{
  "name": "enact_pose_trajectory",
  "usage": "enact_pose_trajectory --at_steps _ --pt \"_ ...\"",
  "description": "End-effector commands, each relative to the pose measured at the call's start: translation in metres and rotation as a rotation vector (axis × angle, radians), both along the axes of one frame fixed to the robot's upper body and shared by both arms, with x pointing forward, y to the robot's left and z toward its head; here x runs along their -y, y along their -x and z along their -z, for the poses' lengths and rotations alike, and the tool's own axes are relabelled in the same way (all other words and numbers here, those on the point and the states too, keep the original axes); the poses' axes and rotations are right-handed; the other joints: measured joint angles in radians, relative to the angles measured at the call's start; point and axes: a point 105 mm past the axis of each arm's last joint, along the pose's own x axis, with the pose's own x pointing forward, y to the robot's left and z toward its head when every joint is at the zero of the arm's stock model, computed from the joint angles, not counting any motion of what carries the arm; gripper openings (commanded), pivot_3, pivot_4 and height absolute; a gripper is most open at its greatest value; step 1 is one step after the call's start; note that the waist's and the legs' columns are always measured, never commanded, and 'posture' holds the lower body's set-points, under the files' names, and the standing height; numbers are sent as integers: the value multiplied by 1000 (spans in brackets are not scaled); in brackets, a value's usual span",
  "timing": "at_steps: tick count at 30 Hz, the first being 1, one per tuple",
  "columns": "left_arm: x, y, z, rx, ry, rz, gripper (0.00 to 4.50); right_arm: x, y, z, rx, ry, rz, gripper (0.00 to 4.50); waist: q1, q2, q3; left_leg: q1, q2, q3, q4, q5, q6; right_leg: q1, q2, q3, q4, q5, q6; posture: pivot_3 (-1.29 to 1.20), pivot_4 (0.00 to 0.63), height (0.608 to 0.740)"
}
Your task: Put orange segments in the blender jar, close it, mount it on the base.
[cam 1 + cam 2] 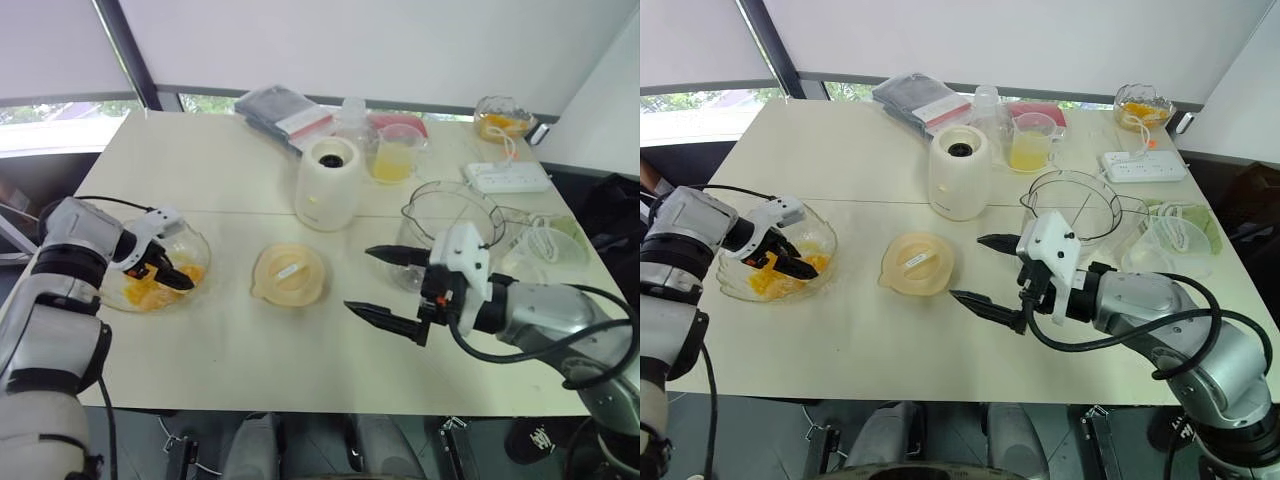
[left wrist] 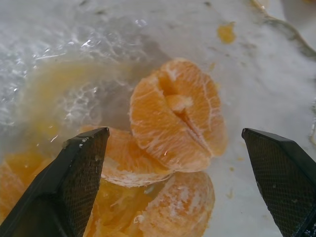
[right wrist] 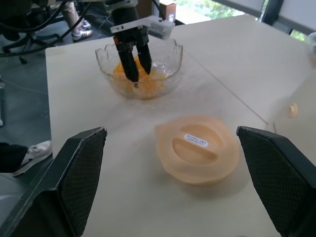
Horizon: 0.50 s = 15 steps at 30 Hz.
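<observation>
Cream matt table [image 1: 200, 160], flat, carrying everything. Clear plastic blender jar [image 1: 440, 200], round and thin-walled, upright with mouth up and long axis vertical, just beyond the right claw [image 1: 358, 280] on its far side. White glossy blender base [image 1: 328, 183], a squat cylinder with a dark socket on top, upright, farther back from that claw and toward the left arm, apart from the jar. Ribbed glass bowl [image 1: 820, 235], scalloped at the rim, surrounding the left claw [image 2: 173, 131].

Pale yellow translucent lid [image 1: 290, 273], a disc lying flat with a raised bar and white label across its middle, on open table between the two claws, nearer the right one. Juice-filled measuring cup [image 1: 393, 158] and white power strip [image 1: 505, 177] well behind the right claw, past base and jar.

Right claw's black fingers spread wide, gripping nothing, hovering over the table. Left claw's fingers also apart, dipped into the bowl, straddling but not pinching the orange segments [image 2: 177, 98]: wet, glossy crescents with white pith, the middle cluster split open toward the wrist camera, seams running roughly along the fingers' direction, more pieces heaped beneath.
</observation>
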Motion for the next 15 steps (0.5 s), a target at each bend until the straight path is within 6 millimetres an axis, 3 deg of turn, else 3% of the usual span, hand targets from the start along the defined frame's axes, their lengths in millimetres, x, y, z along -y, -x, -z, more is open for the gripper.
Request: enact_pose_trajectory --at_steps 1,15 --pt "-1 -1 0 -4 -41 -20 4500 1 -1 -9 33 -1 -25 4441 0 0 0 0 0 0 0 0 0 0 0 0 0 0 0 0 150 740" --pt "27 -3 10 -21 -33 52 4500 -3 -7 -6 46 6 -33 4441 5 0 0 0 0 0 0 0 0 0 -1 0 0 0 0 0 150 740"
